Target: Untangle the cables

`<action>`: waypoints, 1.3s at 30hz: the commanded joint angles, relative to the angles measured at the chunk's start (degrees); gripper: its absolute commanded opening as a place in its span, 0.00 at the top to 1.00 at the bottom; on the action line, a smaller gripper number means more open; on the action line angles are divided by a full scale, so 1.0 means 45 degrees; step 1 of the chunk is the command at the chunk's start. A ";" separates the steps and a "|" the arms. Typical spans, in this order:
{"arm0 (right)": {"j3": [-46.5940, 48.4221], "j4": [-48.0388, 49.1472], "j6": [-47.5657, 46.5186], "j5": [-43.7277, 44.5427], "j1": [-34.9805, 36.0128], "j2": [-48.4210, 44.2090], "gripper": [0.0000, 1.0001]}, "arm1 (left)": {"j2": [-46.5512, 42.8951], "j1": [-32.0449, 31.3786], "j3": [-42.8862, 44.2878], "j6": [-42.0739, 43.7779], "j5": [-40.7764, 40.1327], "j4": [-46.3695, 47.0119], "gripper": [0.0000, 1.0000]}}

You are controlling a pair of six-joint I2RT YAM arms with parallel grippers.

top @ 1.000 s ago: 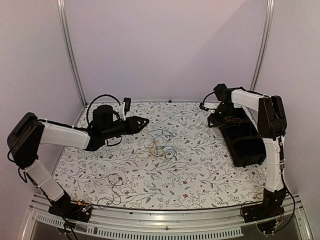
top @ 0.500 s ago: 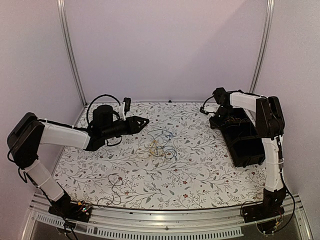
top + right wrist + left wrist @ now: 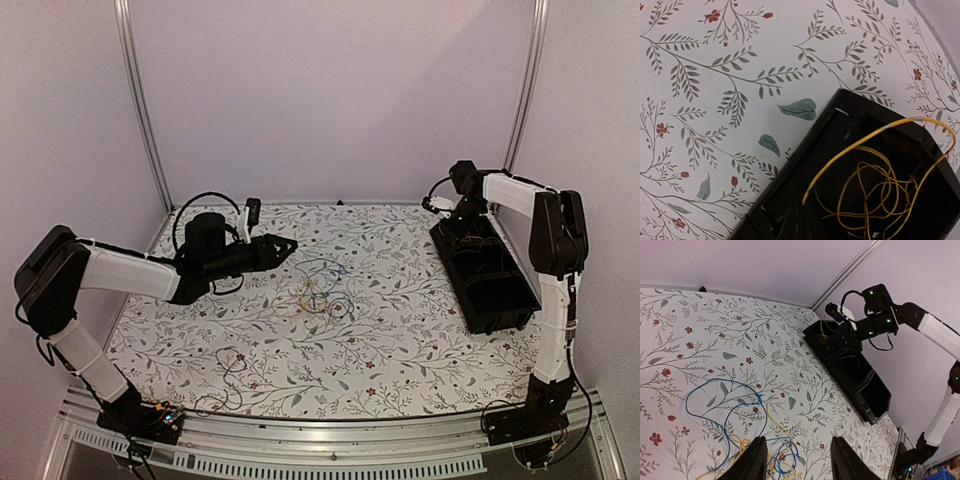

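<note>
near the middle of the desk (image 3: 400, 350) lie the cables (image 3: 322, 292), a small flat tangle. just beyond it the left tool (image 3: 799, 450) hovers low, its fingers (image 3: 756, 460) spread with nothing between them. we judge the main risk to sit here: if the tool closes on the dense part, it may pinch blue and yellow together and drag the whole clump, pulling the crossings tighter instead of freeing one strand. wire this thin could also slip free of the grip. farther off, on the right, the right tool (image 3: 463, 213) hangs over the far end of the black bin (image 3: 495, 318), where a yellow coil (image 3: 875, 195) lies inside. one strand of the coil rises in an arc toward the bottom of the right wrist view, where that tool's fingers barely show, but they are clenched on it. with it pinched, a lift would haul the coil out over the rim. as for looks, the tangle is limp and very thin, with blue in wide open loops and yellow kinked, bunched and threaded through them. there may be a darker strand too, but it is too fine to confirm.
</note>
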 commanded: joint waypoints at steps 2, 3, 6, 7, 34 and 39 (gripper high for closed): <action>-0.0440 -0.0108 -0.0354 0.0457 -0.0925 -0.0656 1.00 | 0.0257 -0.0072 0.0004 -0.0253 0.0216 0.0583 0.54; -0.0560 -0.0040 -0.0417 0.0520 -0.0976 -0.0596 1.00 | 0.0277 -0.0072 -0.0006 -0.0279 0.0218 0.0606 0.54; -0.0790 0.0087 -0.0598 0.0837 -0.1096 -0.0351 1.00 | 0.0271 -0.0080 -0.0034 -0.0349 0.0248 0.0631 0.54; -0.0784 0.0087 -0.0622 0.0888 -0.1121 -0.0252 1.00 | 0.0244 -0.0073 -0.0052 -0.0355 0.0249 0.0631 0.54; 0.1783 -0.3743 -0.0572 0.0514 -0.0240 -0.2538 0.46 | -0.0281 0.0296 -0.0334 0.0298 -0.0142 -0.0393 0.54; 0.0793 -0.2783 -0.0906 -0.1463 0.0722 -0.2916 0.52 | -0.0443 0.0304 -0.0303 0.0575 -0.1228 -0.2050 0.54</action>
